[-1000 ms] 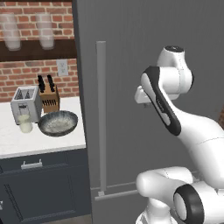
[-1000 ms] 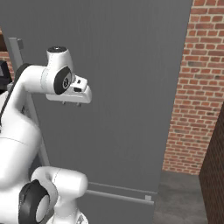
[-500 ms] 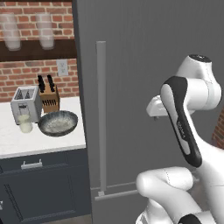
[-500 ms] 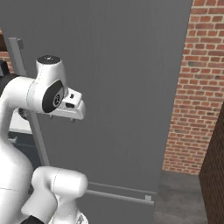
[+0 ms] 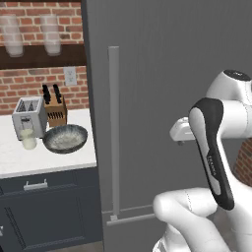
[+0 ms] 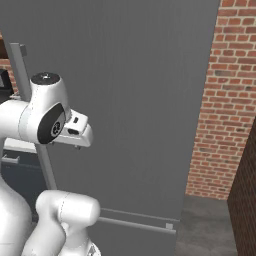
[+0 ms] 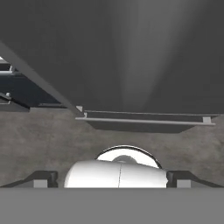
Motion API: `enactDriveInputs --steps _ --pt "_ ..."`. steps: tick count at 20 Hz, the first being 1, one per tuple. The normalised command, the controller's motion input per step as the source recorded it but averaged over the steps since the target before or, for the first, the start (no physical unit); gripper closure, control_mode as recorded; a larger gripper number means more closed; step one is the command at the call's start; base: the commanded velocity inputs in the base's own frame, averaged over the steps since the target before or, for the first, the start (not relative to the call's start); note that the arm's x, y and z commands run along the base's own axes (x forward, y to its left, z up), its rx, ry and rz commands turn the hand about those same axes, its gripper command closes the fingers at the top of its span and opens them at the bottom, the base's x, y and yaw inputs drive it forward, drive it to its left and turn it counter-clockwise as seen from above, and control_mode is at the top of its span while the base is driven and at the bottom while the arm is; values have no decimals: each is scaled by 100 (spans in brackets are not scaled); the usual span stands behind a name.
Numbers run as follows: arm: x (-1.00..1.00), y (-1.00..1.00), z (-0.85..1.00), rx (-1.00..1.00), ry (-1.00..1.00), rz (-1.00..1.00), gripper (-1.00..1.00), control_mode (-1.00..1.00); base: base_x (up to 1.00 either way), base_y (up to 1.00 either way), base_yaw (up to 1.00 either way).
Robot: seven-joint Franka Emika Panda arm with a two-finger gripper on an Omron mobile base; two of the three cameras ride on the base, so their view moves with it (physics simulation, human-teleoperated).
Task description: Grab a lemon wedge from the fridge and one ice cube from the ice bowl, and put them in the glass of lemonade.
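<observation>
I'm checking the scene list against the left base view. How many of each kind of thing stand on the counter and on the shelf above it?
frosted glasses on the shelf: 2
toaster: 1
knife block: 1
ice bowl: 1
glass of lemonade: 1
Total: 6

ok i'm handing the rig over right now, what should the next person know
Gripper: open, empty, clear of the fridge.
Fridge door shut; its handle is untouched. Lemon wedge presumably inside.
Ice bowl sits on the counter by the toaster, with the glass of lemonade beside it.
Done: nothing visible. Left: open the fridge, fetch the wedge, fetch an ice cube, drop both in the glass.
</observation>
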Motion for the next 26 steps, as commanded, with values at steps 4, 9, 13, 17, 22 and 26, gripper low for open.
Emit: enactDriveInputs --steps 4,9,13,17,22,26 --pt "-13 6 0 0 0 0 -100 -100 0 0 0" --pt "-25 9 0 0 0 0 -100 -100 0 0 0" --pt "0 0 0 0 0 0 -100 100 -28 8 0" --pt "0 0 0 0 0 0 -100 100 -60 13 -3" --pt "0 0 0 0 0 0 -100 100 -63 21 -6" --pt "0 0 0 0 0 0 -100 100 -58 37 -7"
